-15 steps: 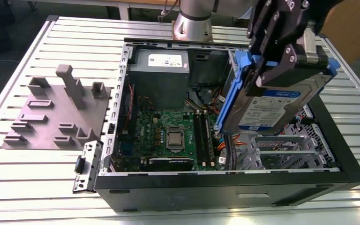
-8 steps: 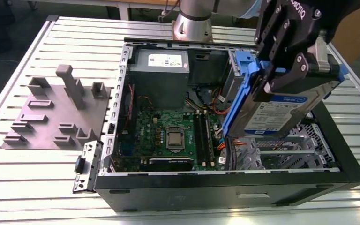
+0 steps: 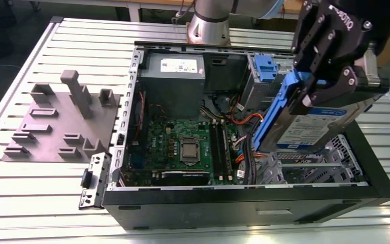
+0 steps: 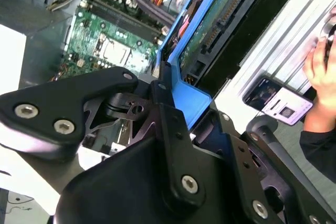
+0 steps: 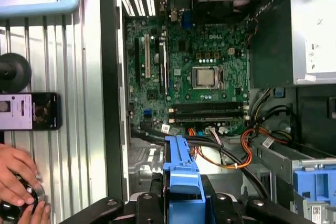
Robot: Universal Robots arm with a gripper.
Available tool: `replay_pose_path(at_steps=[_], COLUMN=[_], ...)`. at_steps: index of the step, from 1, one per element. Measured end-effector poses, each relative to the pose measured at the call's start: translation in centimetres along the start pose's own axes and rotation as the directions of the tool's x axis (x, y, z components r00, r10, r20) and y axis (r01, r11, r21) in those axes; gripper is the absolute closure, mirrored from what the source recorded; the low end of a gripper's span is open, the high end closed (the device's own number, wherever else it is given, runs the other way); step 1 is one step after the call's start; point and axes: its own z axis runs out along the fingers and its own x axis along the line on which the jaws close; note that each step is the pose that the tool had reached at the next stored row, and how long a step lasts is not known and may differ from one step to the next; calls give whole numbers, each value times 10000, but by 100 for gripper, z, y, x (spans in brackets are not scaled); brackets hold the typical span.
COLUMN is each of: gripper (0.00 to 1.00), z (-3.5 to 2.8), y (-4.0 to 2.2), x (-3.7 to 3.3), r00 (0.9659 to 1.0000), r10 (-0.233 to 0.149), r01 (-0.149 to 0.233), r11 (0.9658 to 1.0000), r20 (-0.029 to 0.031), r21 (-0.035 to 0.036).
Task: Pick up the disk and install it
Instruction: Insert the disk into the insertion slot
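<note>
Beneath the disk (image 3: 319,123): cables (image 3: 245,120), drive cage (image 3: 315,169).

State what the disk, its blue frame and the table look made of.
Disk: silver body, likely metal, with a matte sheen and a paper-like white-and-blue label. Blue frame: probably moulded plastic, uniform bright colour, smooth. Table: seemingly aluminium, pale grey ribbed slats with dull reflections.

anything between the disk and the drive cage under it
Nothing visible. The gripper holds the disk tilted above the open drive cage; the cables lie beside it, toward the exterior view's left.
</note>
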Motion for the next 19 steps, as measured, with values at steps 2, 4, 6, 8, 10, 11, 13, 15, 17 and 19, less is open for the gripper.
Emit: replay_pose_path(at_steps=[2,4,6,8,10,11,13,15,17,19], gripper=[64,64,64,64,64,64,64,64,64,64], z=[7,17,26,36,44,48,55,65,76,91], y=[-76,-140,-191,-237,-288,-311,-350,-384,-406,-421], x=[-4,-8,-11,-13,-16,-17,-19,-21,-22,-23], r00=[10000,10000,10000,10000,10000,10000,10000,10000,10000,10000], r10=[0,0,0,0,0,0,0,0,0,-3], r01=[0,0,0,0,0,0,0,0,0,3], r11=[10000,10000,10000,10000,10000,10000,10000,10000,10000,10000], r20=[-2,0,0,0,-1,-1,0,1,-1,-1], r21=[0,0,0,0,0,0,0,0,0,0])
